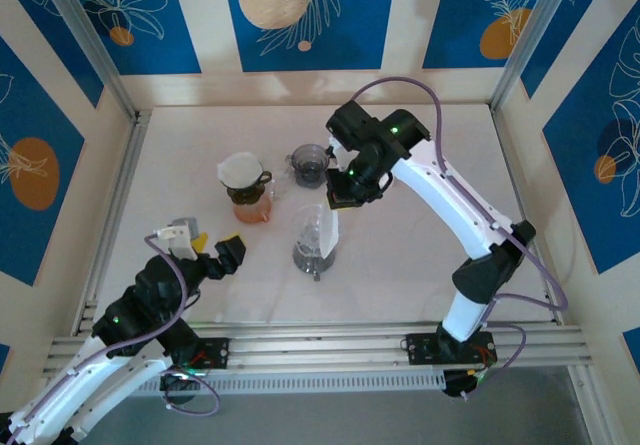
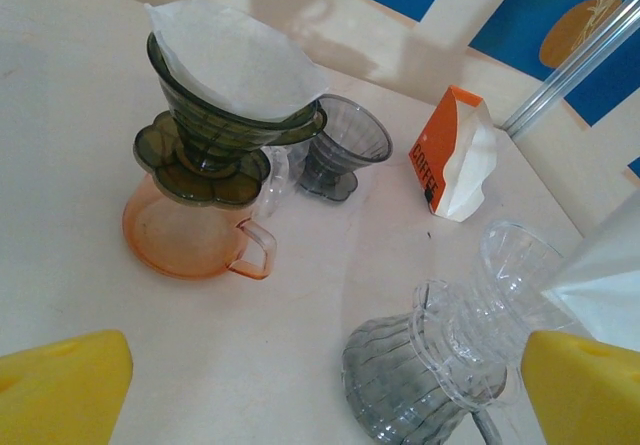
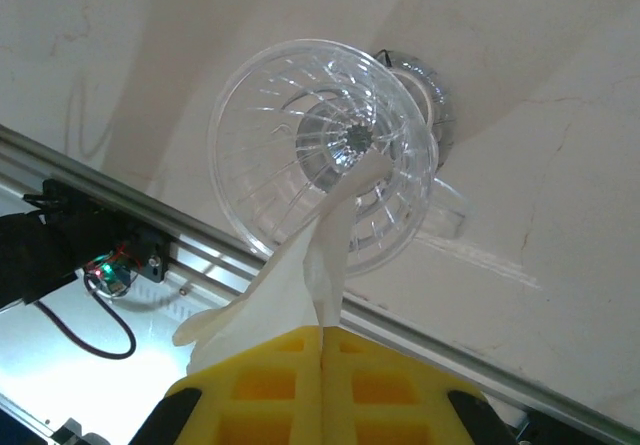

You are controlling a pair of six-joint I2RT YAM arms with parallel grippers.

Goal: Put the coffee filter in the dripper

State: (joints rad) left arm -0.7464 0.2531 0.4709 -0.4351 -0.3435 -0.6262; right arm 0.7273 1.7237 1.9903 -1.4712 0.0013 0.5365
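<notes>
R fingers (image 3: 323,360) pinching coffee filter (image 3: 300,290), tip down in clear dripper (image 3: 285,135).
Clear dripper sat on grey server (image 2: 395,390), centre of top view, on worktop (image 1: 420,265). R fingers pressed together on filter's upper edge; its lower point lay inside the cone, near centre. L fingers (image 2: 65,390) spread wide, lower left of top view, holding nothing. Green dripper (image 2: 215,115) w/ own filter, left of centre.

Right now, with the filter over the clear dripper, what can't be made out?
Right wrist view: the filter has its held end hidden between the shut pads of the right gripper; whether its tip touches the floor of the clear dripper is unclear.
Left wrist view: the right edge cuts the filter off.
Top view: the filter blends into the glass; depth unreadable.
</notes>
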